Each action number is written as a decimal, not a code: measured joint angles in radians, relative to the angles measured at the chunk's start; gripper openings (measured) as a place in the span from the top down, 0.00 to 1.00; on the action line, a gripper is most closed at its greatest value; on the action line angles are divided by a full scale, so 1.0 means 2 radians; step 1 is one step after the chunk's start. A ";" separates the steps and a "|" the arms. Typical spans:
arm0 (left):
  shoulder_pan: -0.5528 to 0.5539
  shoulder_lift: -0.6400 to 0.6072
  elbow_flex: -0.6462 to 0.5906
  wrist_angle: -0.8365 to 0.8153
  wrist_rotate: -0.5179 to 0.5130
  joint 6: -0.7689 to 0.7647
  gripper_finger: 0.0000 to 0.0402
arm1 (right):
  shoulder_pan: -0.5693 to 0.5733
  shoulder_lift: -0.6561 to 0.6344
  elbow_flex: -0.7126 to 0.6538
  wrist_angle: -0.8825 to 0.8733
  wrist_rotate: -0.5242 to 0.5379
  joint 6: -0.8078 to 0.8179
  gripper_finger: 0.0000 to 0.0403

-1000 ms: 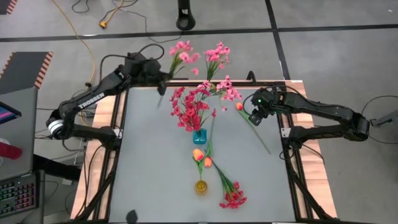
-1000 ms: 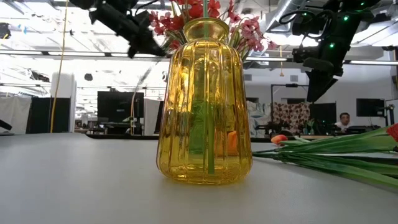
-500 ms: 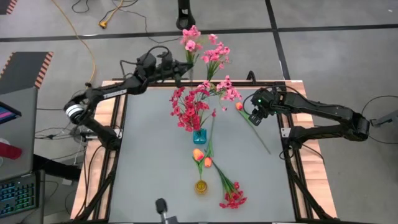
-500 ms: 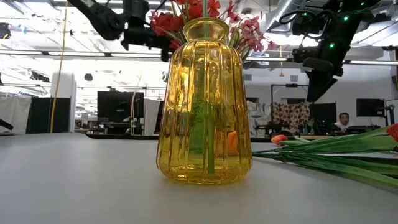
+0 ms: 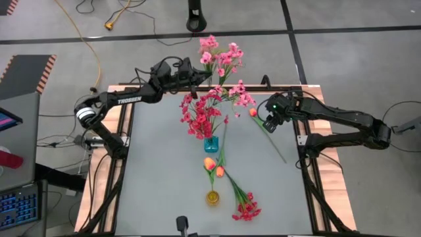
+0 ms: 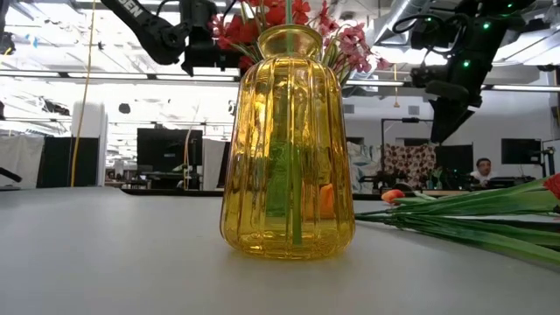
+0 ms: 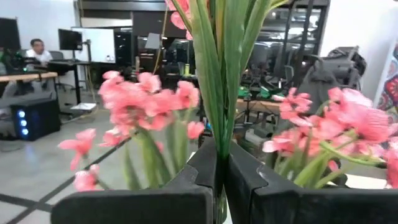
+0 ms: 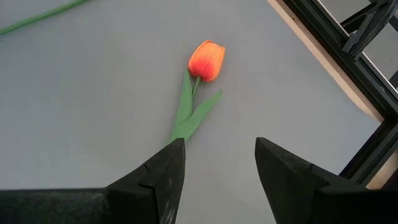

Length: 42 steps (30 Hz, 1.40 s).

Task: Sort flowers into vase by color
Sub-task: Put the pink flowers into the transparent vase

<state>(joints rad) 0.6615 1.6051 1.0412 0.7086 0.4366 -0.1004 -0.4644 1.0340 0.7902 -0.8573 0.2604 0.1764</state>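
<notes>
Left tool (image 7: pixel 221 186) clamped on pink spray (image 5: pixel 212 47) stem, raised at desk's (image 5: pixel 158 164) far edge. Right tool (image 8: pixel 216 163) part open above orange tulip (image 8: pixel 206 60).

The left gripper (image 5: pixel 195 75) is clamped at the far edge; the right gripper (image 5: pixel 267 123) hangs parted far right.

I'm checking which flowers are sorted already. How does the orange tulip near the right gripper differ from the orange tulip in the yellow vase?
The orange tulip near the right gripper lies flat on the table; one orange tulip stands in the yellow vase. Both share orange buds and green stems.
</notes>
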 joint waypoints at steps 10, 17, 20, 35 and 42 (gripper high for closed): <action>-0.024 0.000 0.000 -0.026 -0.030 0.044 1.00 | 0.000 0.000 0.000 0.005 0.000 0.000 0.45; -0.024 0.000 0.000 -0.044 -0.033 0.041 1.00 | 0.000 0.000 0.000 0.007 0.000 0.000 0.45; -0.025 0.000 0.000 -0.067 -0.040 0.050 1.00 | 0.000 0.000 0.000 0.007 0.000 0.000 0.45; -0.025 0.000 0.001 -0.159 -0.067 0.062 0.83 | 0.000 0.000 0.000 0.007 0.000 0.000 0.45; -0.024 -0.002 0.001 -0.219 -0.088 0.104 0.62 | 0.000 0.000 0.000 0.007 0.000 0.000 0.45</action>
<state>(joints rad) 0.6129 1.6005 1.0424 0.2715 0.2603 0.1070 -0.4644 1.0340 0.7902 -0.8440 0.2604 0.1764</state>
